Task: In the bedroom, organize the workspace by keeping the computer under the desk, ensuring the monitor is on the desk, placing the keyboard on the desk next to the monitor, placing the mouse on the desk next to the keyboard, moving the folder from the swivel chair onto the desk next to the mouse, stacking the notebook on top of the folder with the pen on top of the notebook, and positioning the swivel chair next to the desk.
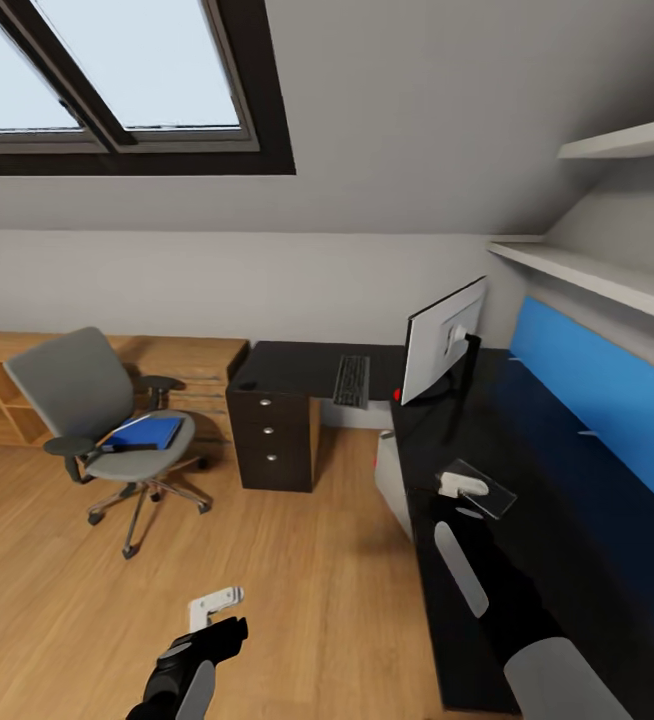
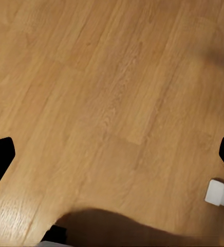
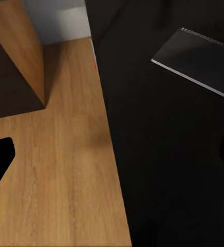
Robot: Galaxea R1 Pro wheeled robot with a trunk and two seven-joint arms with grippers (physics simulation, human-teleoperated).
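Note:
The grey swivel chair (image 1: 87,395) stands on the floor left of the black desk (image 1: 567,480), with the blue folder (image 1: 147,432) on its seat and a slim dark thing at the folder's front edge. On the desk are the monitor (image 1: 445,340), the keyboard (image 1: 351,381) and the dark notebook (image 1: 489,490) (image 3: 194,62). The grey computer (image 1: 391,480) sits under the desk. My right gripper (image 1: 464,486) hovers open over the desk's edge, short of the notebook, holding nothing. My left gripper (image 1: 215,604) hangs open over the wood floor (image 2: 112,103). The mouse is at the left end of the desk's left wing.
A dark drawer unit (image 1: 271,440) carries the desk's left wing. A low light-wood counter (image 1: 182,360) runs along the wall behind the chair. A blue wall panel (image 1: 607,400) and white shelves (image 1: 587,268) back the desk. Open floor (image 1: 297,580) lies between chair and desk.

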